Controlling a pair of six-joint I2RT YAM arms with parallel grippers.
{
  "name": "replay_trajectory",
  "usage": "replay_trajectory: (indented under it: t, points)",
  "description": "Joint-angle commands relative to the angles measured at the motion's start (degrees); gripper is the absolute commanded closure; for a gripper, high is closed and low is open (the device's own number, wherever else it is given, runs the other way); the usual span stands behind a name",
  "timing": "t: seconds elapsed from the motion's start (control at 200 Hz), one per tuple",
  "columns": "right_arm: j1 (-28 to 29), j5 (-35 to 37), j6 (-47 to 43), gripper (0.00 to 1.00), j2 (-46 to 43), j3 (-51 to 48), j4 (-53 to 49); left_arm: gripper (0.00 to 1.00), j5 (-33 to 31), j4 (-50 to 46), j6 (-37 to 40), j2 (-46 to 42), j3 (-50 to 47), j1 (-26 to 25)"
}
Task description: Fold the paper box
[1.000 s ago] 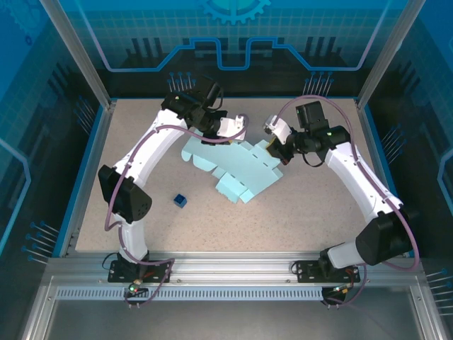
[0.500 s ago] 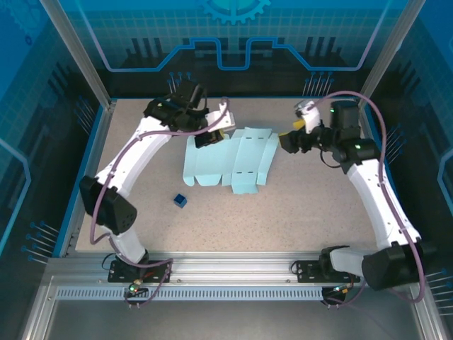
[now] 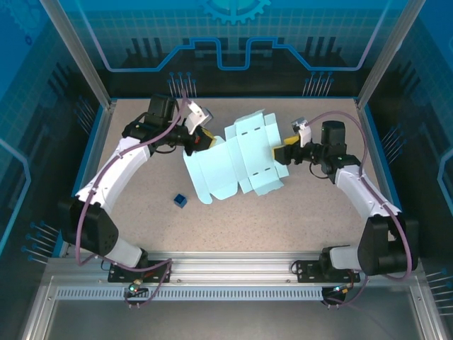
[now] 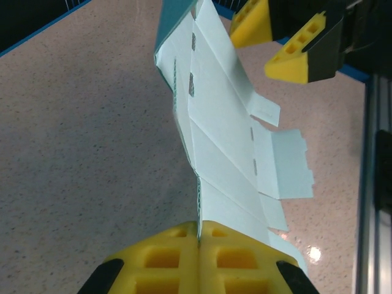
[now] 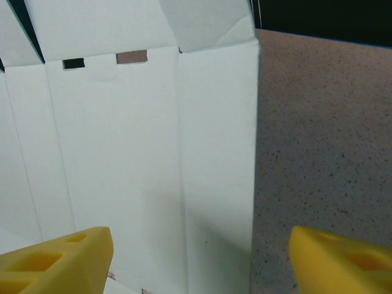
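- Top view: the paper box (image 3: 237, 159), a pale light-blue flat cut-out sheet of thin card with flaps, is held spread in the air just beyond the middle of the speckled beige tabletop (image 3: 304, 219). The left claw (image 3: 200, 140) pinches its 9 o'clock edge. The right claw (image 3: 283, 152) stands parted at its 3 o'clock edge. A tiny dark blue cube (image 3: 180, 201) sits apart at 7 o'clock. A second ago the sheet was bunched between both claws; now it is opened out and the right claw has let go.
- Left wrist view: the left claw (image 4: 199, 236) is clamped shut on the paper box (image 4: 220, 141). The card looks light, floppy and easily creased, so it is best held at panel edges beside the score lines.
- Right wrist view: the right claw (image 5: 199, 245) is wide open, straddling the outer edge of the paper box (image 5: 141, 141) and gripping nothing.
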Motion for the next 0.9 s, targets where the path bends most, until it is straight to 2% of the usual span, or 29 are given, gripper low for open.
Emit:
replay_trajectory:
  t: [0.0,0.065,0.255,0.395,0.47,0.565,0.7,0.82,0.895]
  points:
    - [-0.21,-4.12,0.66,0.24,1.98,0.38,6.15,1.0,6.01,4.37,-3.63,-1.33,-0.78,0.39]
    - [-0.6,-5.62,0.86,0.29,3.35,0.44,6.99,1.0,6.21,4.67,-3.72,-1.28,-1.07,0.39]
    - [-2.74,-9.6,2.82,0.51,4.58,-1.0,11.04,1.0,6.06,4.76,-3.46,-1.64,-1.32,0.57]
    - [-3.7,-11.46,3.56,0.53,3.73,-1.61,12.28,1.0,6.06,5.09,-3.55,-1.45,-1.65,0.57]
    - [-4.31,-12.6,4.45,0.59,3.41,-1.67,13.26,1.0,5.88,5.2,-3.72,-1.45,-1.77,0.65]
    - [-4.81,-13.07,4.81,0.67,3.04,-1.67,13.76,1.0,5.79,5.33,-3.72,-1.28,-1.78,0.74]
    - [-4.84,-13.33,4.77,0.87,2.76,-1.67,12.9,1.0,5.8,6.11,-4.5,-0.81,-1.96,0.74]
    - [-4.75,-12.53,4.09,1.0,2.28,-1.67,11.17,1.0,6.05,6.96,-5.67,-0.29,-2.3,0.74]
    - [-4.68,-11.3,3.01,1.0,1.91,-1.18,8.51,1.0,5.56,8.54,-6.25,-0.05,-3.43,0.74]
